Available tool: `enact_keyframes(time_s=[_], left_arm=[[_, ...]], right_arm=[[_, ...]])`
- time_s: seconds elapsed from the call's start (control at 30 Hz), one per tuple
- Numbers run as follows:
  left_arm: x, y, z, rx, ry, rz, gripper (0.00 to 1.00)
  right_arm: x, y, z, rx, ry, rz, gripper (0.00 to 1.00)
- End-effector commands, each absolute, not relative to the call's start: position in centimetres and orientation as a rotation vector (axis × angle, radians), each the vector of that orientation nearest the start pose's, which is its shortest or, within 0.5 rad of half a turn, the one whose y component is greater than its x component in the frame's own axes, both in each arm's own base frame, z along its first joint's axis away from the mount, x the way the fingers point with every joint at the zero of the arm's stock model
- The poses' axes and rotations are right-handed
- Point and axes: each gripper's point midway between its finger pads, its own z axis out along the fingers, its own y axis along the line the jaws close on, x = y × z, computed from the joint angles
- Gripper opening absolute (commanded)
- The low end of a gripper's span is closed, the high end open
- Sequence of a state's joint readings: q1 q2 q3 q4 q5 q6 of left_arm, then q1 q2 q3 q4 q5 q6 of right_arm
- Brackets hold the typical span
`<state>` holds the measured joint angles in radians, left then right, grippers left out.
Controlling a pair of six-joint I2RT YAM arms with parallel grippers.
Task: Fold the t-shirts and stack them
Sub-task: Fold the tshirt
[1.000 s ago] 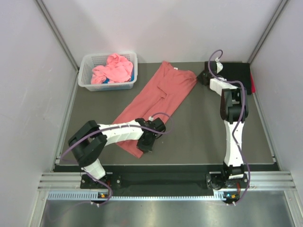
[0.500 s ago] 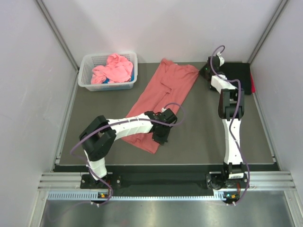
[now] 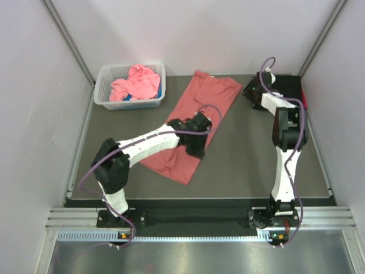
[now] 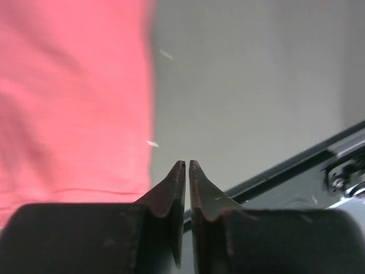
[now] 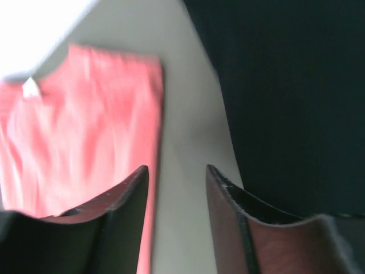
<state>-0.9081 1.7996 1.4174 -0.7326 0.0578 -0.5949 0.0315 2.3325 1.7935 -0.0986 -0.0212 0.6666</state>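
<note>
A salmon-red t-shirt [image 3: 210, 96] lies flat and diagonal across the table; it also shows in the wrist views [image 4: 74, 97] [image 5: 85, 125]. My left gripper [image 3: 197, 149] hovers over the shirt's right edge near the middle. Its jaws [image 4: 187, 162] stand only a narrow slit apart, with nothing between them. At the back right, my right gripper [image 3: 249, 91] is open [image 5: 177, 168] over bare table, between the salmon shirt's top corner and a folded black t-shirt [image 3: 288, 85] [image 5: 291, 85]. A crumpled pink t-shirt [image 3: 137, 83] fills the basket.
The white lattice basket [image 3: 128, 104] stands at the back left. A red edge [image 3: 303, 103] pokes out beside the black shirt. White walls close in the table on three sides, and a metal rail [image 3: 199, 220] runs along the front.
My left gripper moved toward the back right, dragging the shirt's lower end rightward, then parted its jaws. My right gripper left the shirt's top corner, opened and shifted right.
</note>
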Motion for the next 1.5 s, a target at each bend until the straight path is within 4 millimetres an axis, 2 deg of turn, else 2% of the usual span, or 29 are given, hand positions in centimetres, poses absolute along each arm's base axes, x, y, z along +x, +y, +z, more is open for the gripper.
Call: enact_keyframes(time_s=[0.0, 0.03, 0.07, 0.1, 0.13, 0.17, 0.2, 0.23, 0.27, 0.3, 0.33, 0.37, 0.4, 0.43, 0.5, 0.53, 0.6, 0.63, 0.73, 0.83, 0.93, 0.97, 1.0, 1.1, 1.2, 1.47], left_arm=[[27.1, -29.1, 14.3, 0.296, 2.689, -0.564, 0.14], [28.1, -27.9, 14.6, 0.247, 2.677, -0.594, 0.16], [30.0, -24.3, 14.6, 0.110, 2.664, -0.599, 0.17], [30.8, -23.1, 15.0, 0.052, 2.649, -0.667, 0.17], [31.7, -21.4, 15.0, -0.008, 2.632, -0.665, 0.20], [32.7, -17.7, 14.5, -0.113, 2.616, -0.617, 0.25], [33.0, -16.1, 14.1, -0.160, 2.613, -0.588, 0.27], [33.2, -13.9, 13.4, -0.216, 2.616, -0.576, 0.28], [33.1, -13.0, 12.9, -0.232, 2.625, -0.579, 0.28], [33.1, -12.2, 12.5, -0.249, 2.637, -0.574, 0.29], [32.9, -10.3, 11.3, -0.300, 2.665, -0.527, 0.30], [32.8, -9.3, 10.7, -0.329, 2.677, -0.512, 0.31], [32.6, -8.7, 10.2, -0.356, 2.690, -0.514, 0.31], [32.4, -7.3, 9.2, -0.403, 2.703, -0.513, 0.31], [32.2, -6.7, 8.7, -0.427, 2.704, -0.537, 0.31], [32.0, -5.7, 8.2, -0.472, 2.704, -0.530, 0.31], [31.8, -5.4, 7.8, -0.489, 2.697, -0.530, 0.31], [31.7, -5.3, 7.7, -0.507, 2.692, -0.531, 0.30], [31.8, -5.6, 8.1, -0.509, 2.655, -0.561, 0.30], [32.1, -5.5, 8.3, -0.518, 2.637, -0.556, 0.31], [32.1, -5.4, 7.7, -0.536, 2.657, -0.555, 0.30], [32.1, -5.5, 7.6, -0.540, 2.660, -0.562, 0.28], [32.1, -5.6, 7.5, -0.541, 2.661, -0.569, 0.28], [31.9, -5.8, 7.6, -0.543, 2.649, -0.584, 0.28], [32.1, -5.9, 8.5, -0.534, 2.618, -0.593, 0.28], [32.6, -6.3, 10.4, -0.509, 2.565, -0.636, 0.27]], right_arm=[[57.5, 5.4, 12.7, 0.688, 2.081, 0.394, 0.48], [56.0, 6.7, 15.2, 0.667, 2.056, 0.426, 0.48], [54.5, 7.4, 15.0, 0.665, 2.079, 0.435, 0.50], [52.0, 8.2, 13.0, 0.693, 2.142, 0.434, 0.50], [50.2, 9.7, 15.0, 0.666, 2.127, 0.468, 0.50], [48.7, 10.8, 14.9, 0.660, 2.144, 0.487, 0.51], [46.1, 11.8, 12.8, 0.668, 2.201, 0.482, 0.51], [44.0, 14.6, 14.1, 0.600, 2.207, 0.528, 0.52], [41.7, 15.6, 12.3, 0.592, 2.264, 0.523, 0.52], [40.1, 16.8, 11.9, 0.606, 2.292, 0.552, 0.52], [37.9, 19.6, 12.4, 0.554, 2.311, 0.608, 0.52], [36.5, 20.8, 11.9, 0.545, 2.332, 0.630, 0.52], [34.5, 21.8, 10.6, 0.571, 2.370, 0.640, 0.52], [32.5, 23.9, 10.8, 0.511, 2.382, 0.658, 0.52], [30.2, 25.2, 9.8, 0.522, 2.407, 0.652, 0.52], [28.4, 26.9, 9.8, 0.477, 2.421, 0.685, 0.52], [26.4, 28.0, 8.7, 0.513, 2.451, 0.699, 0.53], [24.7, 29.3, 8.1, 0.480, 2.482, 0.700, 0.53], [21.7, 31.7, 7.0, 0.471, 2.543, 0.720, 0.53], [20.0, 32.9, 6.9, 0.479, 2.545, 0.706, 0.52], [18.7, 33.8, 6.2, 0.501, 2.582, 0.678, 0.50], [18.6, 34.3, 6.5, 0.506, 2.581, 0.678, 0.49], [18.2, 33.8, 5.9, 0.519, 2.600, 0.617, 0.49], [17.3, 34.3, 5.3, 0.505, 2.619, 0.576, 0.49], [16.8, 35.2, 4.8, 0.490, 2.634, 0.578, 0.48], [15.6, 35.6, 3.4, 0.464, 2.668, 0.452, 0.47]])
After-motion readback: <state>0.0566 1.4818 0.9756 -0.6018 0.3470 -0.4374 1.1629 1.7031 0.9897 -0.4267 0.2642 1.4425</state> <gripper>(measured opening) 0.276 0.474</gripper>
